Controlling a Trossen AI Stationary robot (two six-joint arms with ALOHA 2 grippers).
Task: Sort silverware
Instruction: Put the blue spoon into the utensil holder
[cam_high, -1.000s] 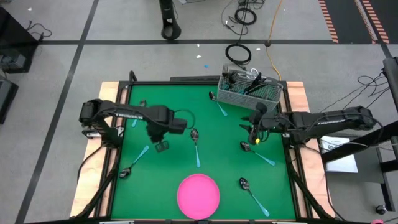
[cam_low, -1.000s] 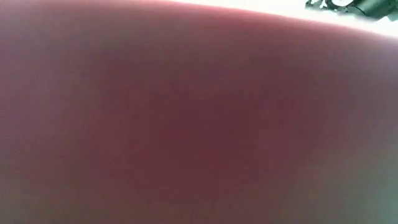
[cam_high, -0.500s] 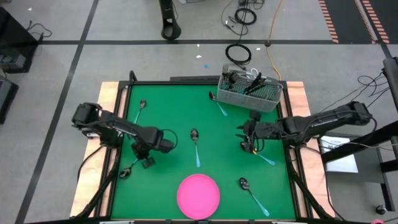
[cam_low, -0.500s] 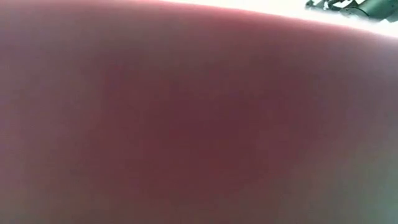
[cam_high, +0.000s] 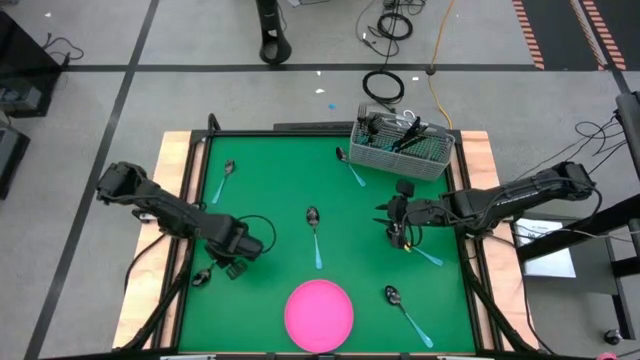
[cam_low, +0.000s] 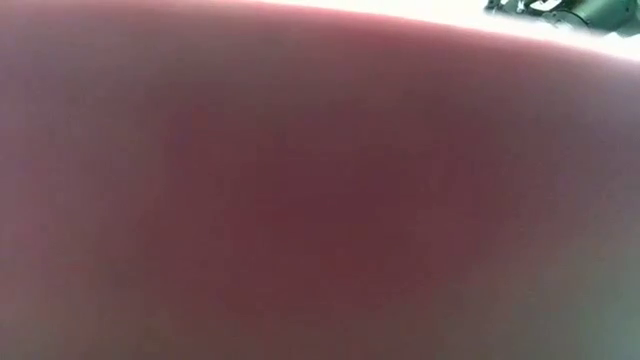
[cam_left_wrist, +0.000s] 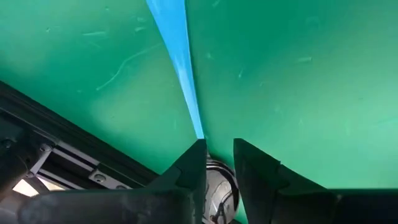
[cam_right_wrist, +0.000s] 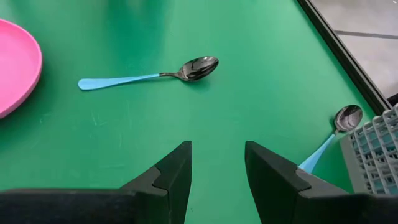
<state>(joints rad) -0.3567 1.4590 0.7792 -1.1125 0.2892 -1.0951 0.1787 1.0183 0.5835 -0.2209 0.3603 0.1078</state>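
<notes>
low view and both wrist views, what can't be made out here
- Low view: a blurred dark-red surface fills it; table hidden.
- Left wrist view: spoon, bowl half hidden between the left pincer fingers; grip unclear.
- High view: spoon under right pincer, head covered.
- High view: basket contents too small to count.

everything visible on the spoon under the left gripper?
The spoon has a thin light-blue handle and a shiny dark metal bowl. It lies flat on the green mat near the table's front-left corner. The left gripper is down over its neck, with fingers slightly apart on either side of it; contact is unclear.
</notes>
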